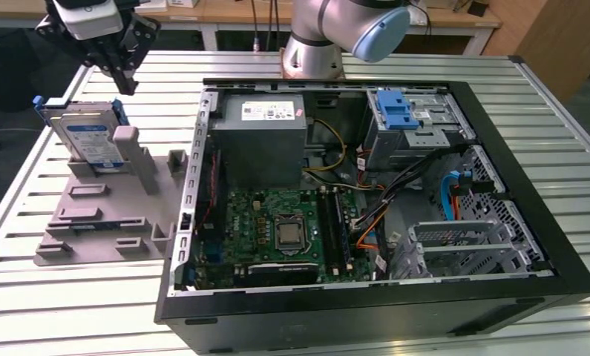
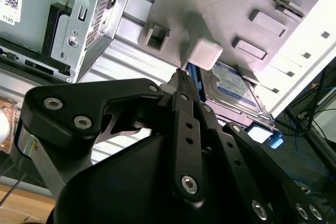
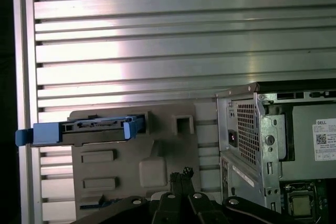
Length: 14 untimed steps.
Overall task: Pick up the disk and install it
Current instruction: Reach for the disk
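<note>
Exterior view: your tool hangs just above the disk, clear of it, fingers pressed together on nothing.
You see the disk standing on edge in a grey holder on the ribbed metal counter, at the exterior view's left of the open computer case. A grey post hides part of its label, and the arm is cut off at the top edge. Wooden desks stand behind.

Blue-framed silver disk upright on edge in grey stand
</note>
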Each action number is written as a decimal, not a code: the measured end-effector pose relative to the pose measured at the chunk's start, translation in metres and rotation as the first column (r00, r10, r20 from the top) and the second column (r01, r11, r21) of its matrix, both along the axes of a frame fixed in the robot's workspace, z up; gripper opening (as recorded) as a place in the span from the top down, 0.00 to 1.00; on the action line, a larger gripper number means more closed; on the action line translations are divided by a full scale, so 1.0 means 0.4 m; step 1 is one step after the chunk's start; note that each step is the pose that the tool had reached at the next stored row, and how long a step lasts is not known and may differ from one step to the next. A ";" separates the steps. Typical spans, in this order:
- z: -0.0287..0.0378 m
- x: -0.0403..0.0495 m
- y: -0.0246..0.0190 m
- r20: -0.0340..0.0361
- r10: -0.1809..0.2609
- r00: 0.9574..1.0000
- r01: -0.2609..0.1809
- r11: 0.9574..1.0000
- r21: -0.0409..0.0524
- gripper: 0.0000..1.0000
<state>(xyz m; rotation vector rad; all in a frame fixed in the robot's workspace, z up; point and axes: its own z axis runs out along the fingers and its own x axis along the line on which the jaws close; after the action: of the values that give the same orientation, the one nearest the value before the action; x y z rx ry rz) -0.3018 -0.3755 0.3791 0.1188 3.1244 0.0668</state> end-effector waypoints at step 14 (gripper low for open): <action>-0.001 -0.008 0.000 0.000 0.000 1.000 0.000 1.000 0.000 0.89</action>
<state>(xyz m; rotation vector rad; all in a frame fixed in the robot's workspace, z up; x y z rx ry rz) -0.3049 -0.3755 0.3789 0.1188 3.1244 0.0668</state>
